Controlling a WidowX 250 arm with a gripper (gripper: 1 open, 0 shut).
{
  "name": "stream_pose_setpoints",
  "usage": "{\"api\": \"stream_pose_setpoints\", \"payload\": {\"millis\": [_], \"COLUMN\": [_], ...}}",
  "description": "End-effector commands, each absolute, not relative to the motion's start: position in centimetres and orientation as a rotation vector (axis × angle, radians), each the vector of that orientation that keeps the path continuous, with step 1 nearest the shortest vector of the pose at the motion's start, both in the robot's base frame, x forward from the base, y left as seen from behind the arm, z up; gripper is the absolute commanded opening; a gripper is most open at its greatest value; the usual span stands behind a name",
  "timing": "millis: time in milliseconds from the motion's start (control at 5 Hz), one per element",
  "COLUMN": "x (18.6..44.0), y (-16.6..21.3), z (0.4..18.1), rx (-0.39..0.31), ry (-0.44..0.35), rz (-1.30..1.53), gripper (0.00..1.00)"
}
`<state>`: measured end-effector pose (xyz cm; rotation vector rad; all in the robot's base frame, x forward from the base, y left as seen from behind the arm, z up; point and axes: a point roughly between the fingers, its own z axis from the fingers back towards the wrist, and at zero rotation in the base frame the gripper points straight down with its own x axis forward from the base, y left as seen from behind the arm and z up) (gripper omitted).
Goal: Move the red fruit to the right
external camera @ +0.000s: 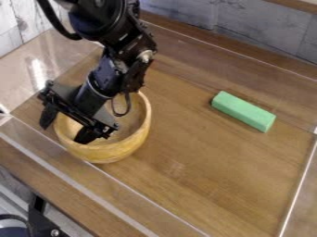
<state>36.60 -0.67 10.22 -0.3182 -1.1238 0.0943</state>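
Note:
The red fruit does not show in the camera view; the black arm covers the area behind the bowl. My gripper (pixel 72 118) sits low at the left rim of the round light wooden bowl (pixel 124 139). Its dark fingers are spread, one hanging outside the rim on the left and one (pixel 95 128) inside the bowl. Nothing is clamped between them that I can see.
A green rectangular block (pixel 243 111) lies on the wooden table to the right. A clear raised wall (pixel 148 208) borders the table along the front and sides. The arm's upper links (pixel 106 23) rise at the back left.

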Motion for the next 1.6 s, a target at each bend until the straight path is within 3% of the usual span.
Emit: {"api": "stream_pose_setpoints", "payload": {"millis": [0,200,600,1200,1400], "x": [36.2,36.0,36.1,37.2,36.8], "y": [-1.0,-1.6,-1.9,-3.6,-4.5], "z": [10.6,10.4,10.4,9.8,10.7], "rx": [-0.334,-0.357,-0.471,-0.548,-0.615], "ry": [-1.139,-1.138,-1.109,-1.103,-1.085], "rz": [0.074,0.055,-0.09,-0.103,-0.155], "gripper": [0.0,0.0,0.0,0.0,0.0]}}
